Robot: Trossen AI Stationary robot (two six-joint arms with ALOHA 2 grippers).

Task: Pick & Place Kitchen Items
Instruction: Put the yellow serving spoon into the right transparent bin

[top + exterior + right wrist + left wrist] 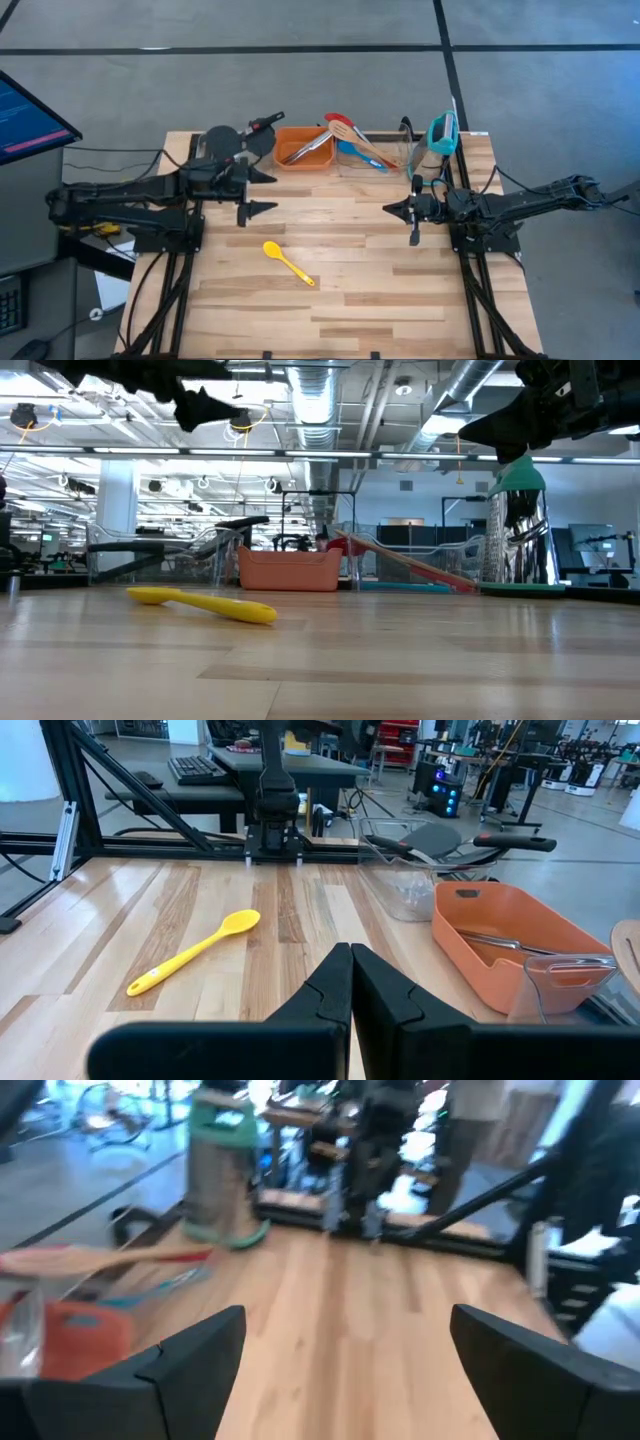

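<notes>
A yellow spoon [288, 262] lies flat on the wooden table [380, 300], near its middle, and shows in the right wrist view too [195, 952]. My left gripper [272, 192] hovers open above the table's left part, fingers level and pointing right, with nothing between them [345, 1330]. My right gripper [390, 209] hangs shut and empty over the right part, pointing left [352, 960]. At the far edge, metal tongs [308, 150] lie in an orange bin [305, 135]. A wooden fork [360, 145], a red spoon and a blue spoon rest in a clear bin beside it.
Black spatulas [235, 140] sit in a clear bin [400, 885] at the far left. A tall grater-like stand with a teal top [443, 132] stands at the far right. Bare wood [380, 300] stretches around the yellow spoon and toward the near edge.
</notes>
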